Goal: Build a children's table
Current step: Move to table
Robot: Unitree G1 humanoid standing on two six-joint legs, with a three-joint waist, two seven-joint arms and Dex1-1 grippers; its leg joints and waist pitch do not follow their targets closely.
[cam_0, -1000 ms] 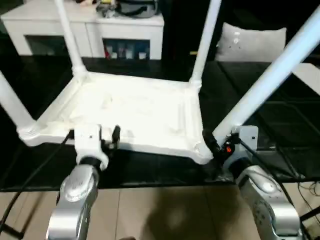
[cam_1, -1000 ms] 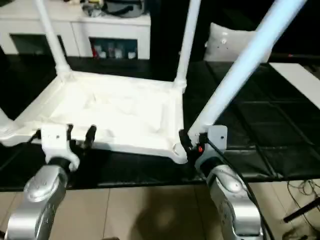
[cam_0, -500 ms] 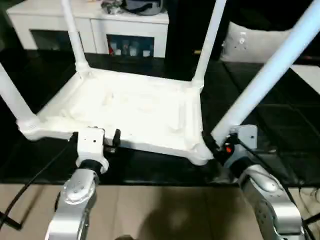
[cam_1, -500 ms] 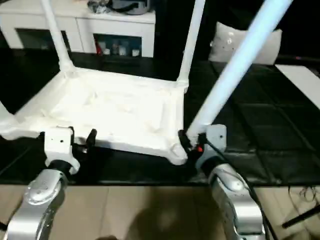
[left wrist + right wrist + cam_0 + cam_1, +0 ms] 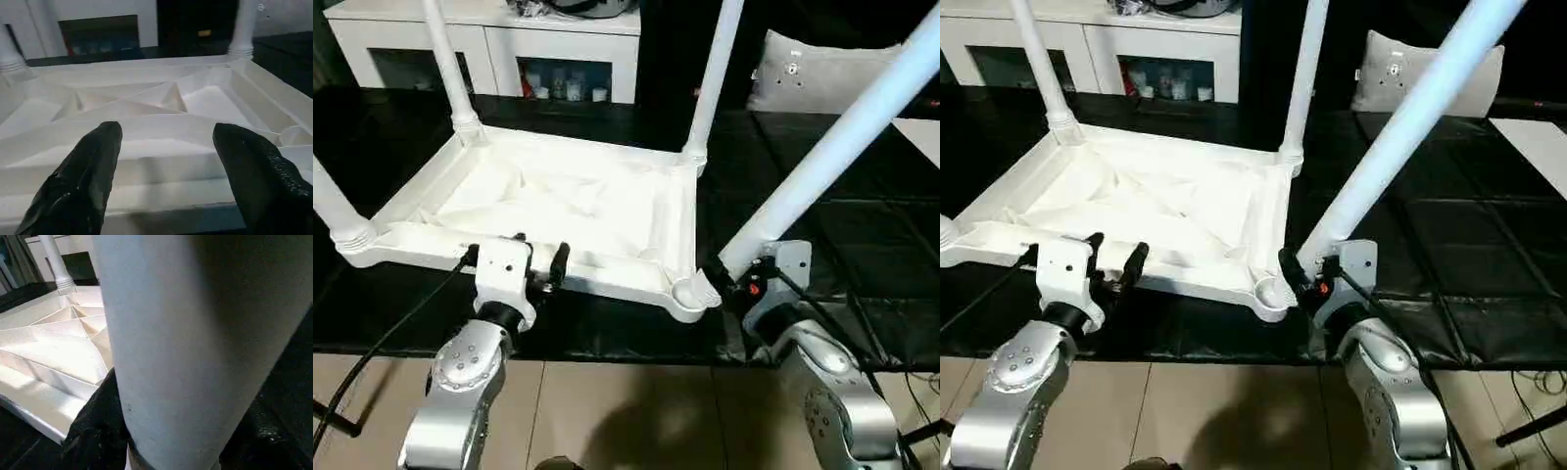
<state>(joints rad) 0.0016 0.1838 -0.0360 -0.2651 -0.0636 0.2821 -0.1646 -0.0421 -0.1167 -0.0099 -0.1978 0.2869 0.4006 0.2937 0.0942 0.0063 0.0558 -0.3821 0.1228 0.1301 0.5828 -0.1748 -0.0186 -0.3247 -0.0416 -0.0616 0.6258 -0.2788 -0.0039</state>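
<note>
Fourth leg (image 5: 822,162) within right end effector (image 5: 736,279)

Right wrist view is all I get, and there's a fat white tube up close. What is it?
Observer: A table leg, slanted, with the right pincer closed near its lower end.
Operator: Where should it go?
Observer: Probably into the empty corner socket of the upturned tabletop, just beside it.
Operator: Are other legs fitted?
Observer: Three: the far-left leg, far-right leg and near-left leg.
Operator: And the other arm?
Observer: The left pincer is open at the near rim.
</note>
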